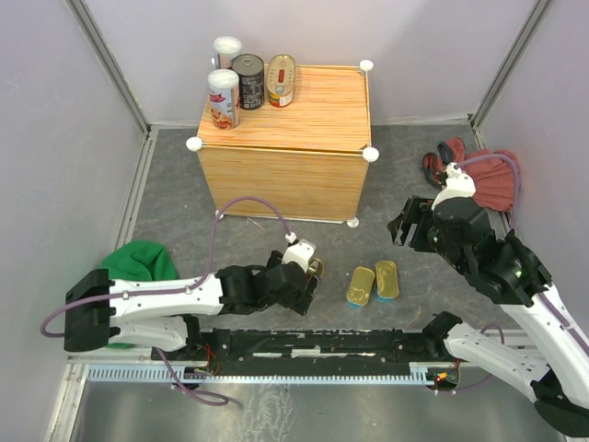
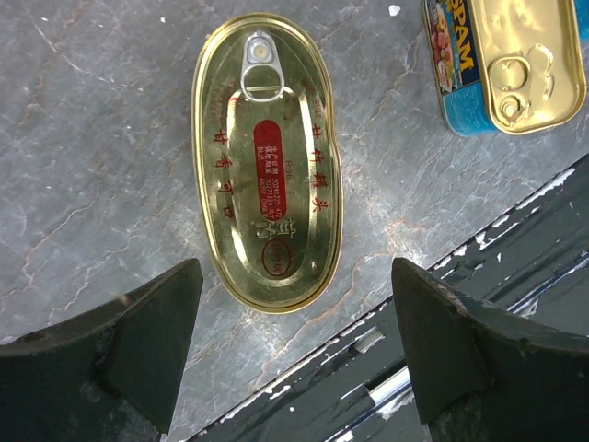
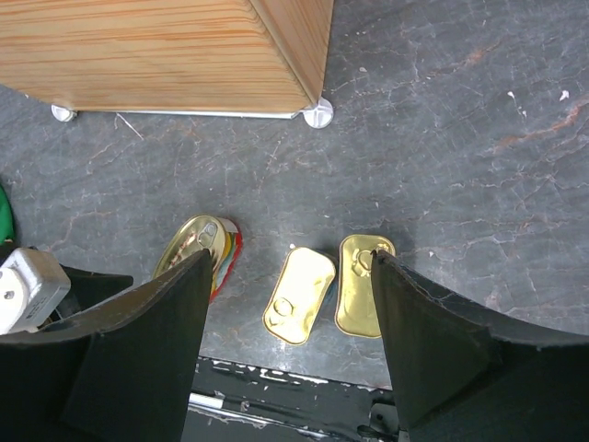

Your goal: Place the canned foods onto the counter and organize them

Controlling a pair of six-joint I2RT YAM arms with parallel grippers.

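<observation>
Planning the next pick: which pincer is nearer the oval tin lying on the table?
Left. The left pincer hovers open directly over the oval tin; the right pincer, also open, is well off to its right.

Seen from above, the left claw (image 1: 310, 278) covers most of the oval tin (image 1: 317, 268) beneath it.

Light was bright, even and diffuse from overhead, shadows short and soft. The counter (image 1: 304, 180) threw a thin shadow at 6 o'clock. Hard glare on the oval tin (image 2: 267, 161) lid, strongest around 12 o'clock. Top view sharp; wall lines leaned outward at 10 and 2 o'clock.
</observation>
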